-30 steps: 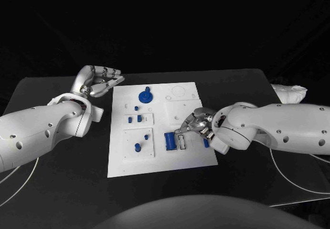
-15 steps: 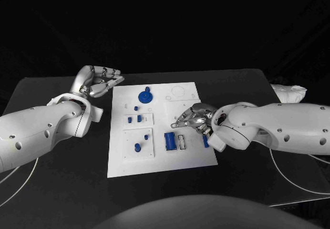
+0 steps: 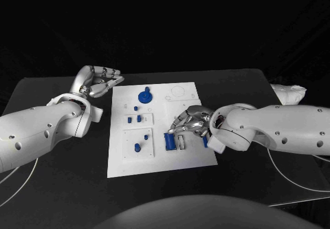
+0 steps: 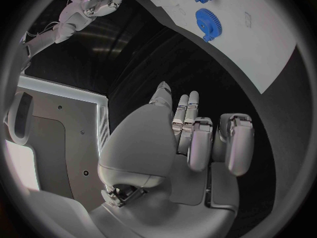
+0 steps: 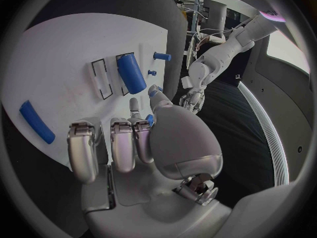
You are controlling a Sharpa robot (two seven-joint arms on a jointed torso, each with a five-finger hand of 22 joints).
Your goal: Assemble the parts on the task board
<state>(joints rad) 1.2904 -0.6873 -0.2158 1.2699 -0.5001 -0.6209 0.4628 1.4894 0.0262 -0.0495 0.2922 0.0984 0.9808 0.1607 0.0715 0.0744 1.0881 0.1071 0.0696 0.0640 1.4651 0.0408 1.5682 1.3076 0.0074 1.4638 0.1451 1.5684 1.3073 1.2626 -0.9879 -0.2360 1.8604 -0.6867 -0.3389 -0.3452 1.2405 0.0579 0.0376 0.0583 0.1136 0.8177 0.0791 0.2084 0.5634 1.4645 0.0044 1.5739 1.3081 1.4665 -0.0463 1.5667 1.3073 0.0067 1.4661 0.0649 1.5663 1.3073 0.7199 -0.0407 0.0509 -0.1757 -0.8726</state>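
Observation:
The white task board lies mid-table. On it are a blue gear, several small blue pegs, a blue cylinder beside outlined slots, and a blue bar at the right edge. My right hand hovers over the cylinder and slots, fingers pointing down at the board. Nothing is pinched between thumb and finger. My left hand rests off the board's far left corner, fingers curled in and holding nothing. The gear also appears in the left wrist view.
The black table runs all round the board, with bare room in front and at both sides. A white crumpled object lies at the table's far right. My right forearm spans the board's right edge.
My right hand lifted away from the slots, then came back down and left toward the blue cylinder. The left arm has not moved.

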